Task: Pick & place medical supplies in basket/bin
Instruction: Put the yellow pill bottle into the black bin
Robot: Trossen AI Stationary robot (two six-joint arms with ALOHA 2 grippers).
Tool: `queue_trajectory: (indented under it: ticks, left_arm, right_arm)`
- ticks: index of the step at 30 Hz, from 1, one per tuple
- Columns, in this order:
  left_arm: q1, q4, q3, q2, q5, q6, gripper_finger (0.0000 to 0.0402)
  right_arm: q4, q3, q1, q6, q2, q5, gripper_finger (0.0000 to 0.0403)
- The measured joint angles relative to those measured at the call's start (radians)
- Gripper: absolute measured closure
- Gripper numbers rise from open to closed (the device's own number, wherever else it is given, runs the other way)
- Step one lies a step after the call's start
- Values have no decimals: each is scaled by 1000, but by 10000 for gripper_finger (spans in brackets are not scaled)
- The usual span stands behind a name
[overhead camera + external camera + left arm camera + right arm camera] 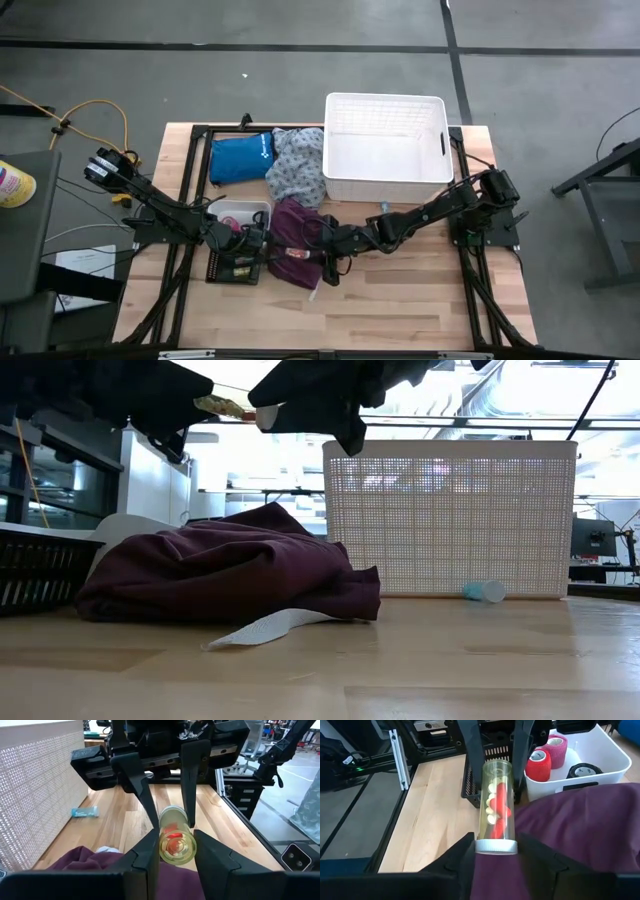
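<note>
Both grippers' fingers grasp clear vial (496,805); wrist views alone show pills inside.

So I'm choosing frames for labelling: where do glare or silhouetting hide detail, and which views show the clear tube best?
Low view: bright backlight from the room leaves both grippers as dark silhouettes above the maroon cloth. High view: even light, soft shadows, tube too small to make out. Left wrist view: clear tube seen end-on. Right wrist view: its red and pale contents show clearly.
</note>
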Motion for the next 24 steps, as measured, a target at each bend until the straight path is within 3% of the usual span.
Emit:
queue_trajectory:
  ticks: [12,24]
  left_arm:
    - [0,0,0,0,2,0,302]
    - [-55,-40,0,-15,-41,-12,302]
  right_arm:
    - [-39,0,0,22,0,-5,196]
    - [-118,0,15,52,0,-5,186]
